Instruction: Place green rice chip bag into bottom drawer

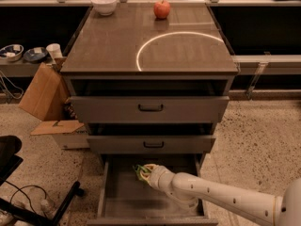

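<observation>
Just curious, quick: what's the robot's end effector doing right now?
End effector: in the bottom drawer, green rice chip bag at its tip; grip cannot be told.

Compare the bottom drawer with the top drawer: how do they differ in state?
The bottom drawer is pulled far out, its floor showing; the top drawer sits nearly closed. The gripper, with the green rice chip bag at its tip, is inside the bottom drawer; nothing reaches into the top drawer. Both are grey.
</observation>
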You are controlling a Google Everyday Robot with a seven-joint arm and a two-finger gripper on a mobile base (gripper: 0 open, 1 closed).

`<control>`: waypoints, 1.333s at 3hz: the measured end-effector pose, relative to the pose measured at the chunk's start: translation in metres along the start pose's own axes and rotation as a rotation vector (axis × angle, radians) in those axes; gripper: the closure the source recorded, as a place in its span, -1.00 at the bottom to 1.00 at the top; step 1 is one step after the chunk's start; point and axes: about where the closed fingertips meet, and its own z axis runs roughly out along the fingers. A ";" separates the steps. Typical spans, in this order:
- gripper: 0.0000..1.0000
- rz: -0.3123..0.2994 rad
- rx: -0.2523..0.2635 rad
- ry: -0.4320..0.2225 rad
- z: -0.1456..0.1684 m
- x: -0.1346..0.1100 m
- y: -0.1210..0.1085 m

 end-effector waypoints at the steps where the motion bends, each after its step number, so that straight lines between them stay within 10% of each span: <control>1: -0.92 0.000 0.000 0.000 0.000 0.000 0.000; 4: -1.00 -0.023 -0.010 0.016 0.000 -0.002 0.008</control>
